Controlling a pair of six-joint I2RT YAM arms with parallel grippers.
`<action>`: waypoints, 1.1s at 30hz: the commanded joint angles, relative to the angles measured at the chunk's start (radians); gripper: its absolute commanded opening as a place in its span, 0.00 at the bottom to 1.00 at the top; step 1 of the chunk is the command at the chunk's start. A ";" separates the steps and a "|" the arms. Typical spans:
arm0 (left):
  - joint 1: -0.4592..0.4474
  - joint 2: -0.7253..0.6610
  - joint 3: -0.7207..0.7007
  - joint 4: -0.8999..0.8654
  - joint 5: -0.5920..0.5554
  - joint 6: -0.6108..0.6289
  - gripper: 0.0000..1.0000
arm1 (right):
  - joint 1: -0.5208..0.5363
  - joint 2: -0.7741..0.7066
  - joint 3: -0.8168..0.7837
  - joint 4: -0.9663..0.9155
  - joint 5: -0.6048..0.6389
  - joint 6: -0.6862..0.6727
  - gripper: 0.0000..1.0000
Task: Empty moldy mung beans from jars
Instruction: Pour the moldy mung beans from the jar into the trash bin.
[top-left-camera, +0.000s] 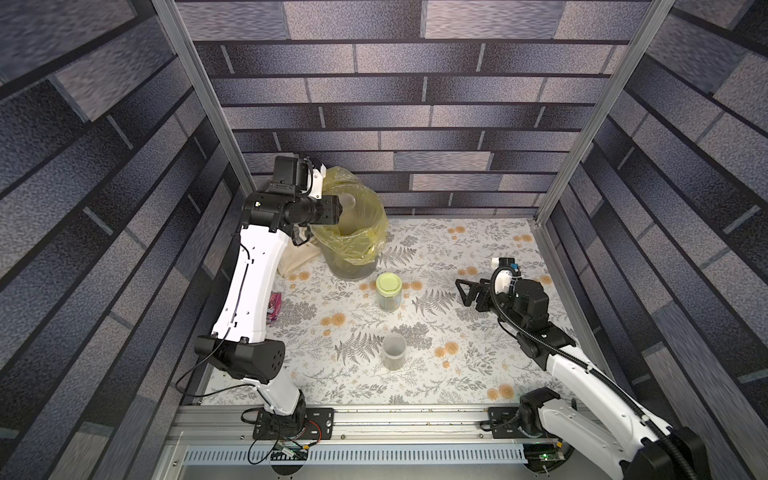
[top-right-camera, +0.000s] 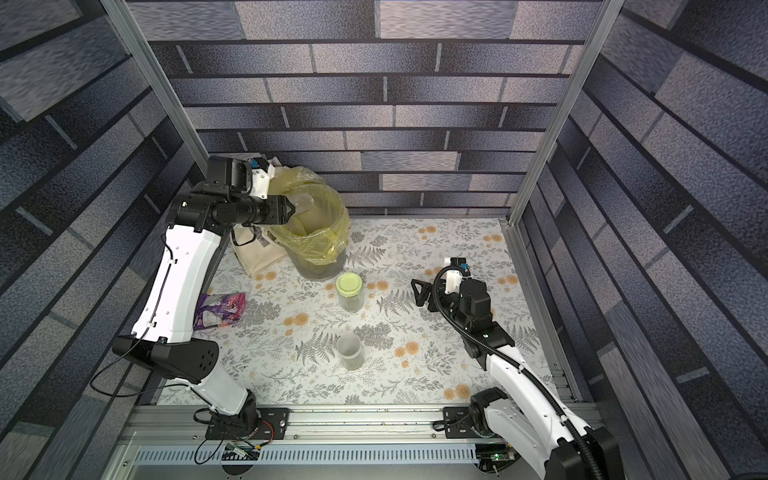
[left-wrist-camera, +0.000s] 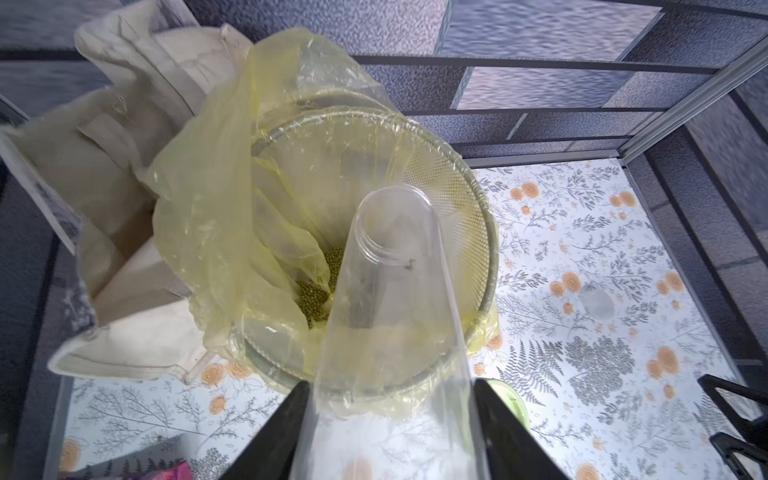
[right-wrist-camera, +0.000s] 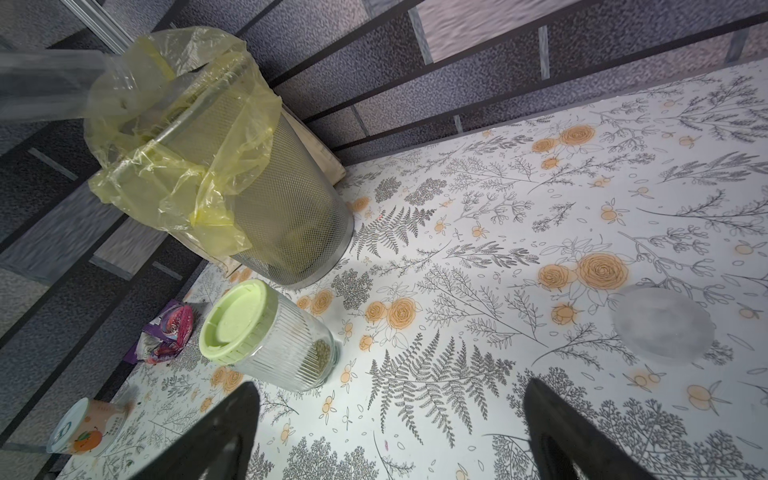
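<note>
My left gripper (left-wrist-camera: 390, 384) is shut on the tall slim clear jar (left-wrist-camera: 395, 299), tipped with its open mouth over the bin (left-wrist-camera: 478, 199). The jar looks empty. Mung beans (left-wrist-camera: 318, 286) lie at the bottom of the bin's yellow bag. In both top views the left gripper (top-left-camera: 343, 208) (top-right-camera: 293, 208) reaches over the bin rim. A jar with a lime-green lid (top-left-camera: 388, 291) (right-wrist-camera: 270, 336) stands mid-table with beans (right-wrist-camera: 320, 359) inside. The short lidless jar (top-left-camera: 394, 352) (top-right-camera: 350, 352) stands nearer the front. My right gripper (top-left-camera: 467, 293) (right-wrist-camera: 390, 386) hangs open, right of the lidded jar.
The grey mesh bin (top-left-camera: 353, 257) stands at the back left beside a cream cloth bag (left-wrist-camera: 124, 208). A purple packet (top-right-camera: 220, 309) and a small lidded cup lie at the left edge. A faint translucent disc (right-wrist-camera: 660, 324) rests on the table.
</note>
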 joint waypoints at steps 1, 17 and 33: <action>0.028 -0.031 -0.041 0.071 0.115 -0.065 0.61 | -0.006 -0.026 -0.026 0.083 -0.018 0.015 1.00; -0.153 0.216 0.282 -0.359 -0.470 0.165 0.59 | -0.006 0.005 -0.050 0.168 -0.052 0.041 1.00; -0.163 0.122 0.200 -0.106 -0.290 0.105 0.60 | -0.008 0.017 -0.005 0.083 -0.075 0.018 1.00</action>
